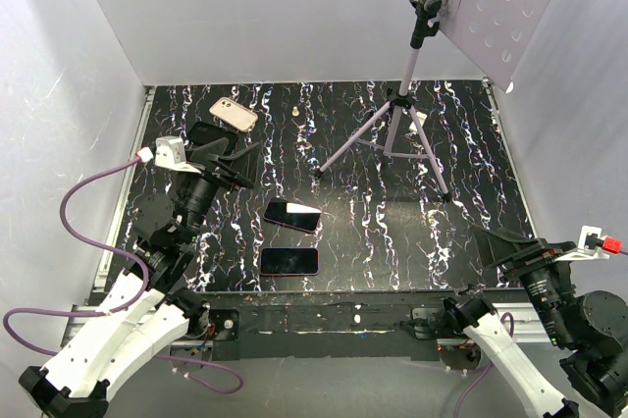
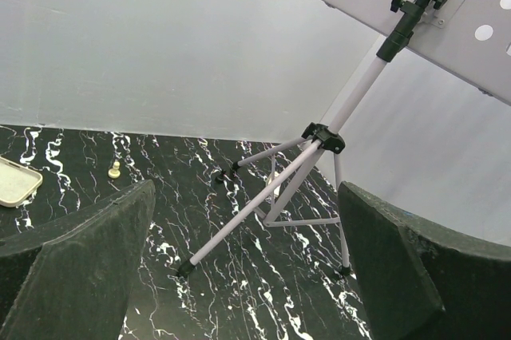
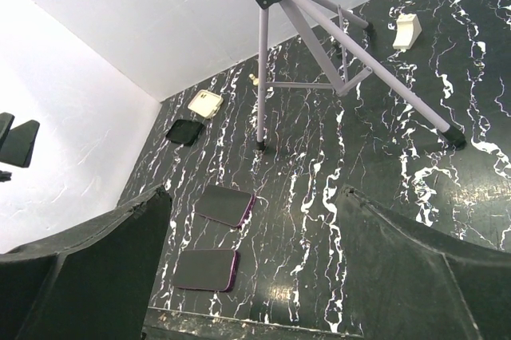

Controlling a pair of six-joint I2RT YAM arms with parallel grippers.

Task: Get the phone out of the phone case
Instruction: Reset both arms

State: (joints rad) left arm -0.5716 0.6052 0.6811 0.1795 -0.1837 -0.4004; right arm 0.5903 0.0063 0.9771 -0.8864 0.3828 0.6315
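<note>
Black marbled table [image 1: 392, 241] between white walls, nearer pink-edged phone [image 1: 289, 261] flat at front centre, farther pink-edged phone [image 1: 291, 215] just beyond, cased one unclear, left gripper [image 1: 231, 158] spread wide, empty, at left, right gripper [image 1: 500, 241] spread wide, empty, front right, tripod [image 1: 397, 114] behind.

Top camera looks steeply down from above the near edge over the whole table [image 1: 471, 178]; both wrist cameras, lower, face the far wall [image 1: 275, 16], sharing the tripod [image 1: 400, 102].

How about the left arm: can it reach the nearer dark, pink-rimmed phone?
Probably yes: the open left gripper is high above the table, to the left of the nearer dark, pink-rimmed phone; the pale tripod stands apart.
</note>
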